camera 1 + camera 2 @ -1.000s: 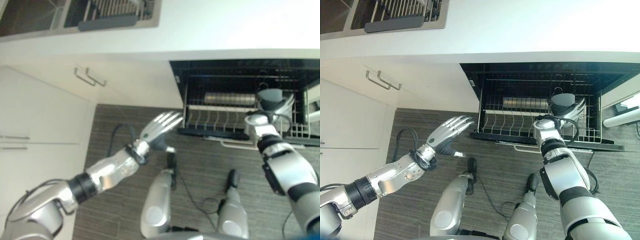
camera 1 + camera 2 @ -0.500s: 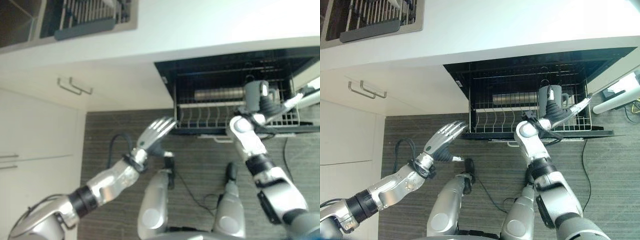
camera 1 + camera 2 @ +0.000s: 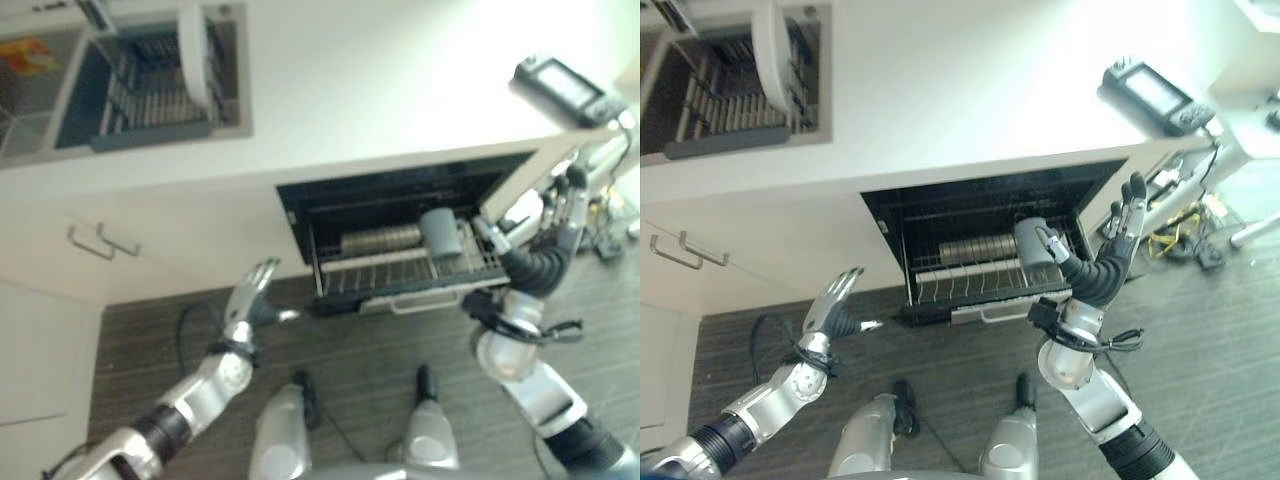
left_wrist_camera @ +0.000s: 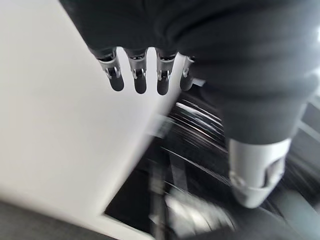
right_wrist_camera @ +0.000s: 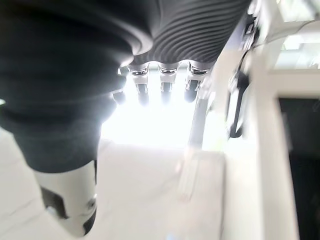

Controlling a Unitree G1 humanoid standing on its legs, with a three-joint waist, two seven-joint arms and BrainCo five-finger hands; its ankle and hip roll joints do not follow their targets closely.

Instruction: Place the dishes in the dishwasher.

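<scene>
The grey ceramic mug (image 3: 1032,240) sat in the pulled-out wire rack (image 3: 980,280) of the black dishwasher (image 3: 400,215) under the white surface (image 3: 940,110), just beside a row of stacked metal plates (image 3: 978,249) — a second earlier it had been clasped in the right hand over that same rack. The right hand (image 3: 1118,245) had let go and lifted off toward the right end of the opening, its fingers (image 5: 165,87) straight and spread, holding nothing. The left hand (image 3: 250,295) hung out in front of the white cabinet doors (image 3: 90,260), above the dark wood-grain floor (image 3: 1200,330), fingers (image 4: 137,75) relaxed and likewise empty, much as it had been. The whole view had swung as well, so the sink drying rack (image 3: 720,90) with a white plate (image 3: 770,50) standing in it, and a dark handheld device (image 3: 1152,95) on the surface, were in sight. In my judgement the mug was done — at least one dish up by the sink remained to fetch.
</scene>
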